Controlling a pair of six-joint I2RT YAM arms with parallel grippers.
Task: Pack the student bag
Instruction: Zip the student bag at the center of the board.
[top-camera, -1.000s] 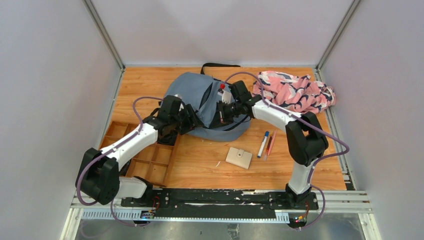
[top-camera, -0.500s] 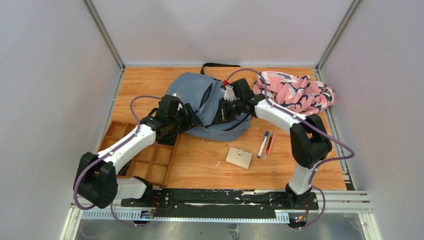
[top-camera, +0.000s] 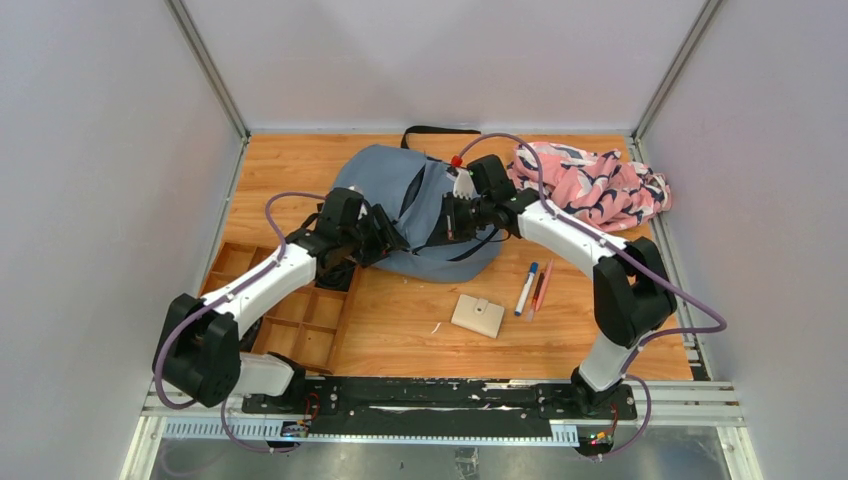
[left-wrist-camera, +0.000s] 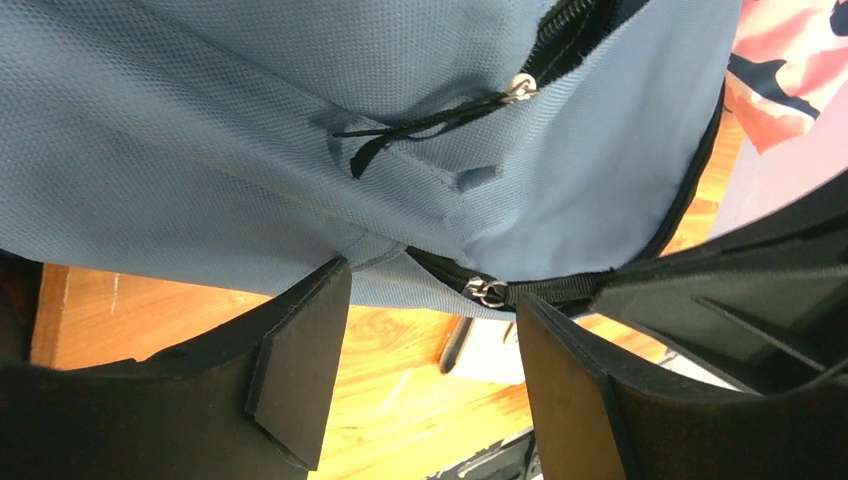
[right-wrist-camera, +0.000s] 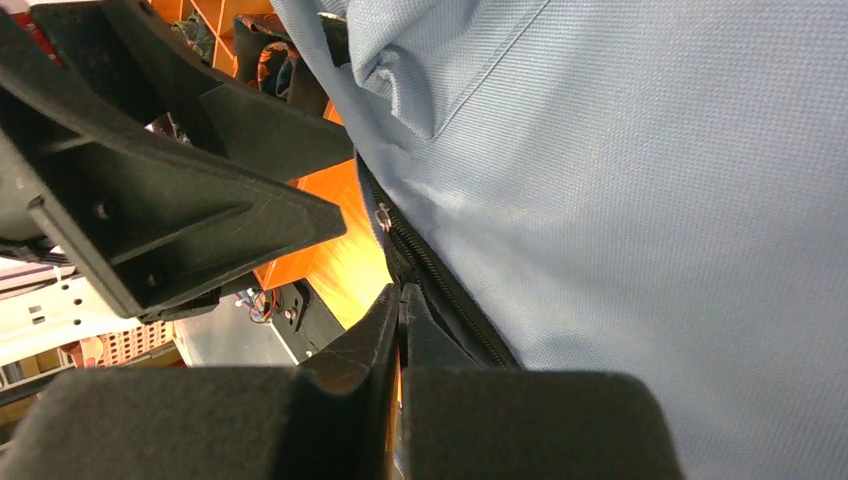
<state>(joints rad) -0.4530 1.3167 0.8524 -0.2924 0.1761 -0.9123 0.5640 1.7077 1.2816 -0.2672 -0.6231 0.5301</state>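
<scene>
**A:** Which step are we on?

**B:** Opening the bag (top-camera: 395, 190), by my read. It sits mid-table toward the back, with the tray (top-camera: 300, 320) on its left and the pink cloth (top-camera: 590, 185) on its right. The pens (top-camera: 527, 288) and wallet (top-camera: 478, 316) lie on the table in front of it, not yet packed.

**A:** Grippers?

**B:** The right gripper (right-wrist-camera: 400, 295) has its fingers pressed together on the bag's zipper edge, on the right side. It looks like a pinch on the seam, but I can't tell whether it has the pull. The left gripper (left-wrist-camera: 430, 290) is spread at the bag's near-left edge. Fabric is bunched just past its tips and a zipper slider (left-wrist-camera: 490, 292) shows in the gap. It isn't gripping anything.

**A:** Next move?

**B:** Probably the left closes on that fold to anchor the bag, then the right draws along the zipper line. The fabric is soft, so without a counter-hold the whole bag would likely just slide.
</scene>
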